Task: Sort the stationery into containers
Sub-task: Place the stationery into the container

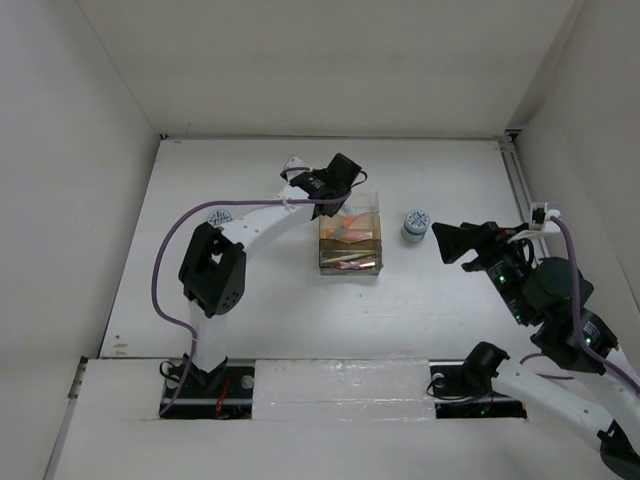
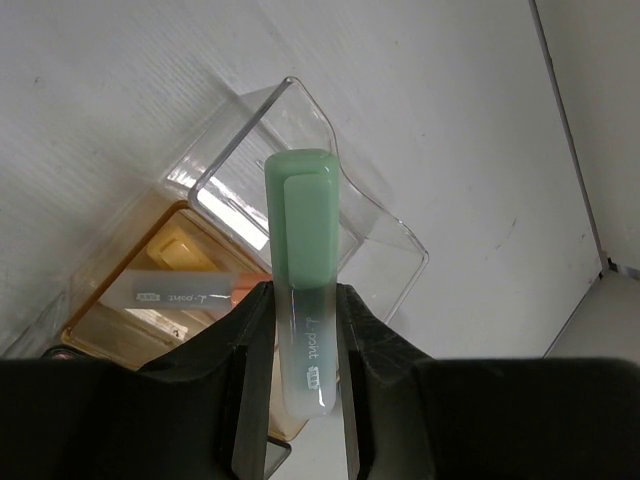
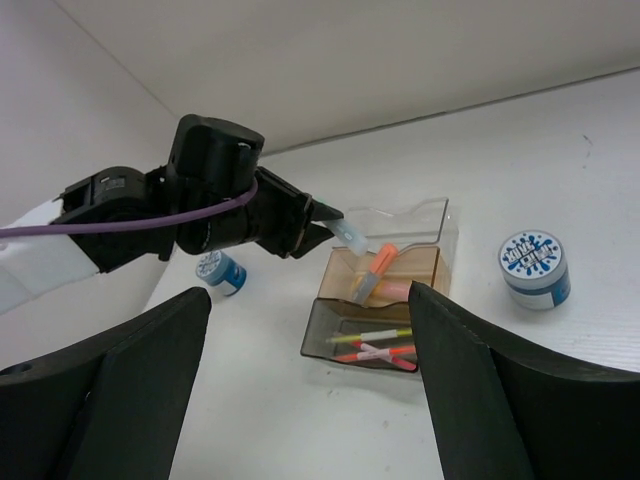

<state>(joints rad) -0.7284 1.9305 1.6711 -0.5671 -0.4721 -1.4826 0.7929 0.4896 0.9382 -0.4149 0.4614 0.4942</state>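
My left gripper (image 2: 303, 300) is shut on a green marker (image 2: 302, 230), green cap pointing away. It hovers over the far clear compartment of the organizer (image 2: 400, 235). From above, the left gripper (image 1: 335, 180) sits at the back edge of the organizer (image 1: 379, 230). The middle tan compartment holds an orange marker (image 3: 378, 268). Thin yellow and orange-red pens (image 3: 385, 345) lie in the front compartment. One blue-grey roll (image 1: 415, 226) stands right of the organizer, another (image 1: 220, 217) left of it. My right gripper (image 1: 452, 243) is open near the right roll, holding nothing.
White walls enclose the table on three sides. A metal rail (image 1: 520, 185) runs along the right edge. The left arm's purple cable (image 1: 165, 260) loops over the table's left part. The right arm's body (image 1: 545, 295) fills the near right corner.
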